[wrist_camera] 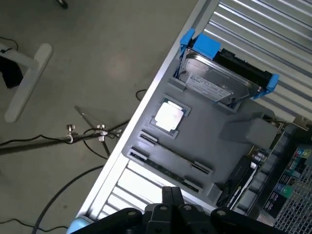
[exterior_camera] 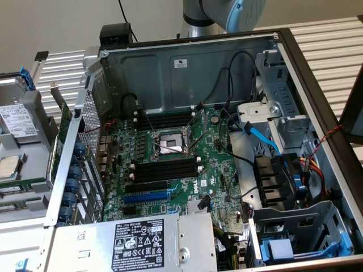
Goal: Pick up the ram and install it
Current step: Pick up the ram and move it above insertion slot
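The ram [wrist_camera: 165, 167] is a thin dark green stick standing on edge in a long holder of the grey tray [wrist_camera: 209, 126]. In the exterior view it shows as a green strip [exterior_camera: 22, 186] on that tray, at the view's left, outside the computer case. My gripper [wrist_camera: 171, 193] hangs above the tray's edge close to the ram, apart from it. Its fingers are shut with nothing between them. The black memory slots [exterior_camera: 164, 170] lie on the green motherboard [exterior_camera: 215, 170] beside the processor socket [exterior_camera: 168, 143]. The arm [exterior_camera: 227, 14] shows behind the case.
The tray also holds a hard drive [wrist_camera: 219, 80] in a blue bracket and a processor chip [wrist_camera: 169, 116]. Inside the case are a blue expansion slot [exterior_camera: 146, 197], a power supply [exterior_camera: 139, 243], drive cages [exterior_camera: 300, 238] and loose cables [exterior_camera: 261, 136]. Beside the table, floor and a tripod [wrist_camera: 87, 132].
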Robot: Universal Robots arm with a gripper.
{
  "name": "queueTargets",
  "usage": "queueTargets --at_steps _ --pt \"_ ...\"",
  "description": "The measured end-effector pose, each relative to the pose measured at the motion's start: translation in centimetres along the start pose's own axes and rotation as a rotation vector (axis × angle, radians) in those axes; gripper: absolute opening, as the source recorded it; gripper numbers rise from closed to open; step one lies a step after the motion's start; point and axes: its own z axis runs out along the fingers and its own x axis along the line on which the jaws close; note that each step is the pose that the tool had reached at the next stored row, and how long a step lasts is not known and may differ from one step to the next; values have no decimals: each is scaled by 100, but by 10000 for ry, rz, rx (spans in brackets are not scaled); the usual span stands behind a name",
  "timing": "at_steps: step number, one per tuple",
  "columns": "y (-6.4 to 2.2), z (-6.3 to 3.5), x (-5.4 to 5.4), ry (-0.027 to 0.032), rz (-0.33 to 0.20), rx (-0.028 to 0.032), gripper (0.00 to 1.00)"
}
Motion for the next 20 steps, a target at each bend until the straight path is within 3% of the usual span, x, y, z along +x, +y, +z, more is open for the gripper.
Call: queueTargets --at_steps 20 --pt "0 3 0 162 -3635 107 11"
